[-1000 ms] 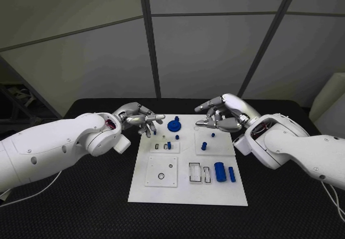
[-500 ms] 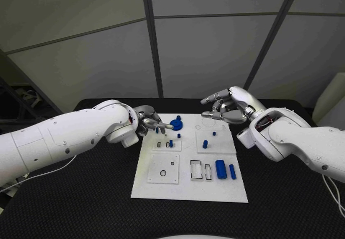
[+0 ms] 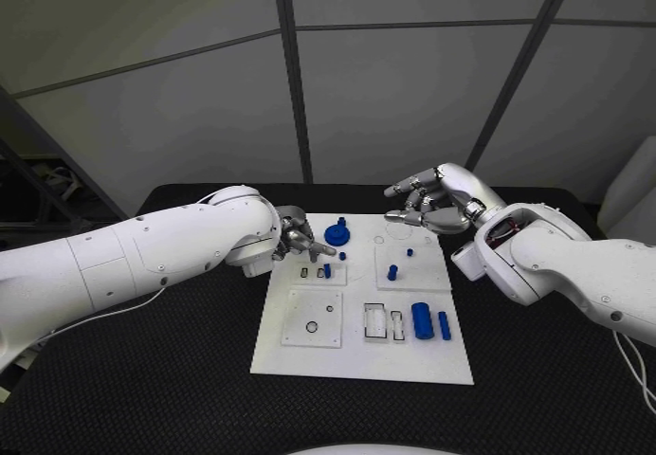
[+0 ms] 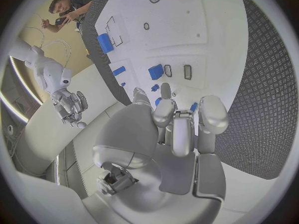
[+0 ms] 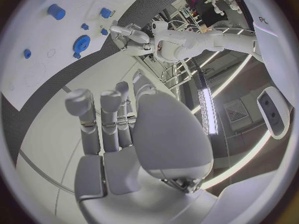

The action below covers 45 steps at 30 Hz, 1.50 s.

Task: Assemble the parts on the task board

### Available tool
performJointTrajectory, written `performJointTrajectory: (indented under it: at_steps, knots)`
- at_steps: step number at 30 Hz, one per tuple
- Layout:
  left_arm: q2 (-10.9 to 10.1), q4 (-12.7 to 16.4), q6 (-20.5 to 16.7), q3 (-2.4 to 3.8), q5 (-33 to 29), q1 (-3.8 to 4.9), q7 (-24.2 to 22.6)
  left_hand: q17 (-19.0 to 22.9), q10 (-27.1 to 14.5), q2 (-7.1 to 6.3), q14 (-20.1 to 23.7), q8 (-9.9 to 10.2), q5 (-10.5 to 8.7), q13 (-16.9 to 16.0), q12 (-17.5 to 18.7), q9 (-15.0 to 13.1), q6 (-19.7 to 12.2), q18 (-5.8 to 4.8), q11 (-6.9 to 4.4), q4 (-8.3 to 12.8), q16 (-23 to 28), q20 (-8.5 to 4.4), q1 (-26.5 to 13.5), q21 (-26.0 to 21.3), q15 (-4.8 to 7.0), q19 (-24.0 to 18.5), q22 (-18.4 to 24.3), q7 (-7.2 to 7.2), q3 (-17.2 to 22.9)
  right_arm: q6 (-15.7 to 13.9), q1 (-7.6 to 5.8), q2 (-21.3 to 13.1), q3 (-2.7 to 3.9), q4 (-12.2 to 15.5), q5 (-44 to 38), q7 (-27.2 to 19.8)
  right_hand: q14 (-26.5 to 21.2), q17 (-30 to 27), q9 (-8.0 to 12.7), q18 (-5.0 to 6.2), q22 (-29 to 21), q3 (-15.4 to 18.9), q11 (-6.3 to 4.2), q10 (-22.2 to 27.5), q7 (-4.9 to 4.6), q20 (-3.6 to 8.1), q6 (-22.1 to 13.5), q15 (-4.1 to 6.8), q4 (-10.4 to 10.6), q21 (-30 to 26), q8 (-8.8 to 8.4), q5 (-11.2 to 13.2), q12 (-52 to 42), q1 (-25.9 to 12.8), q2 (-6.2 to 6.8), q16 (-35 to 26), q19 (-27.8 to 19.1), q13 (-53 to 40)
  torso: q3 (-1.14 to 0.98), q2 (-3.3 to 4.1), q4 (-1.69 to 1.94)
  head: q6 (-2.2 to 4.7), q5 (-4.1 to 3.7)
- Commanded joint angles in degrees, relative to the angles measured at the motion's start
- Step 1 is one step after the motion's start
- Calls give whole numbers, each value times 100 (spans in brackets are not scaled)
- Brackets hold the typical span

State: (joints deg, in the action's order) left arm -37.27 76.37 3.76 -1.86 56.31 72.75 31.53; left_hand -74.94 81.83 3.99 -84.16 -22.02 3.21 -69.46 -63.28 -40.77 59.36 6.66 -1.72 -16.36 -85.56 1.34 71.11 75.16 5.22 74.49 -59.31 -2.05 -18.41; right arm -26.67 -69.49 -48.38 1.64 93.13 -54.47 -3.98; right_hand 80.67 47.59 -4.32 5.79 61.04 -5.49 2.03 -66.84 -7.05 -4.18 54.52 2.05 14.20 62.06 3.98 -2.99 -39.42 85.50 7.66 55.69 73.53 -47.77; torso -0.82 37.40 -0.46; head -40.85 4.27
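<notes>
No text, label or number can be read anywhere.

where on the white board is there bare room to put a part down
The near strip of the board, below the square plate and the two blue cylinders, is bare. The far end is crowded: blue gear, small pegs, and the left robot hand over it.

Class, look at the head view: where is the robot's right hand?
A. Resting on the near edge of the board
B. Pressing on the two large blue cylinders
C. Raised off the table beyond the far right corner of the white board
C: the silver right hand is raised beyond the far right corner of the white task board, holding nothing.
</notes>
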Motion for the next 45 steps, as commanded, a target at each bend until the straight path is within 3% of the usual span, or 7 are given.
performJointTrajectory:
  at_steps: [1,5,18,25,45]
  knots:
    - [63,-31,262,-4,145,16,242,-818,-25,1,-408,10,-35,26,72,-29,-46,-79,-10,-19,21,-8,-27,-26,-7,-70,35,-4,28,-16,-13,7,5,-2,-43,18,34,5,10,92,1,-15,1,-34,11,-3,43,13,-37,-22,-20,-36,18,52,2,-40,41,4,7,13,-9,-22,-8]
    - [135,-70,304,-9,147,18,269,-792,-37,19,-400,26,-33,25,105,-59,-64,-75,-5,-13,41,-5,-12,-38,-11,-91,54,-10,47,-45,-13,6,5,-6,-46,14,34,-9,10,95,-13,-17,1,-28,11,-2,44,14,-39,-38,-20,-44,33,53,1,-57,38,20,15,18,-1,-32,-18]
    - [285,-197,549,-15,147,20,301,-781,-41,53,-395,54,-32,-19,128,-132,-83,-73,3,0,54,3,33,-39,-19,-112,49,-17,81,-38,-12,54,4,-42,-48,19,36,-20,11,98,-31,-17,3,-24,9,-1,42,13,-36,-60,-21,-63,44,44,-2,-80,37,39,13,17,-4,-92,-10]
    - [354,-276,634,-26,146,19,304,-783,-43,74,-395,73,-31,-45,147,-179,-93,-69,7,11,54,8,76,-47,-23,-132,60,-22,102,-4,-12,65,4,-57,-48,38,36,-37,11,99,-41,-18,4,-24,8,-1,42,13,-28,-74,-21,-76,50,31,-10,-107,40,52,13,15,-2,-78,-7]
    - [468,-361,827,-79,145,19,279,-810,-36,168,-402,128,-29,-129,198,-322,-99,-67,15,57,41,20,232,-41,-32,-155,36,-30,178,76,-12,122,4,-86,-48,100,3,-187,15,115,-128,-29,6,28,5,0,29,12,-32,-175,-26,-110,140,33,-18,-278,15,147,21,28,1,-124,-16]
